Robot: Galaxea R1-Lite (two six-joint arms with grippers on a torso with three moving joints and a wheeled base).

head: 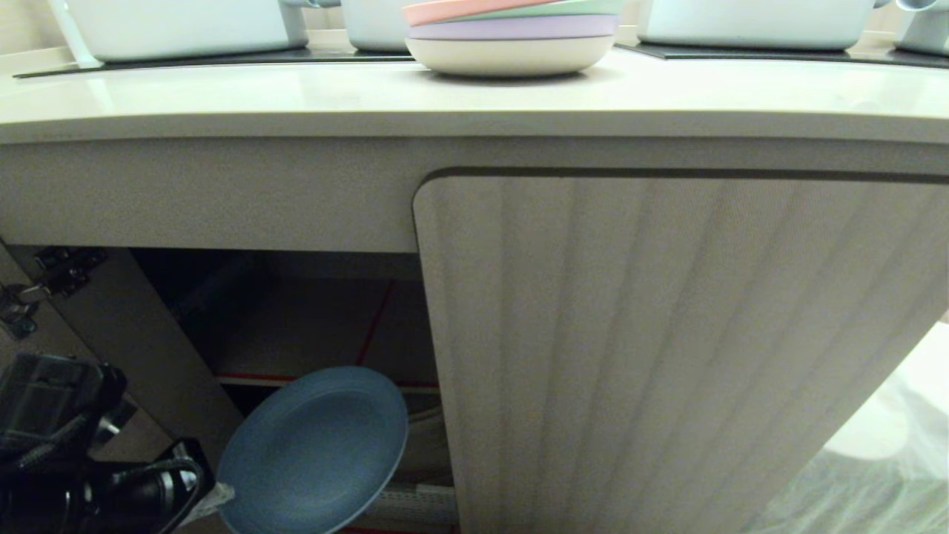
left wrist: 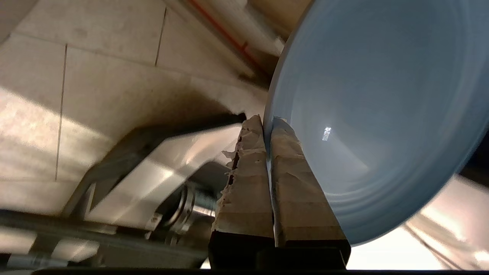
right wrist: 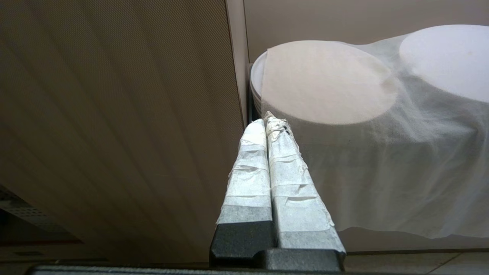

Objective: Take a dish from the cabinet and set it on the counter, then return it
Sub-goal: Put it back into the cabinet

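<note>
The light blue dish (head: 315, 452) hangs tilted in front of the open left bay of the cabinet (head: 311, 326), below the red-taped shelf edge. My left gripper (head: 211, 498) is shut on the dish's near rim at the lower left of the head view. In the left wrist view the taped fingers (left wrist: 248, 179) pinch the rim of the dish (left wrist: 382, 114) between them. The counter (head: 474, 96) runs across the top, well above the dish. My right gripper (right wrist: 266, 124) is shut and empty, parked beside the closed ribbed door (right wrist: 114, 126).
A stack of pastel plates (head: 511, 37) sits on the counter, with white containers (head: 178, 26) on black hob panels behind. The closed right cabinet door (head: 667, 348) stands beside the dish. White cloth-covered round things (right wrist: 344, 114) lie near the right gripper.
</note>
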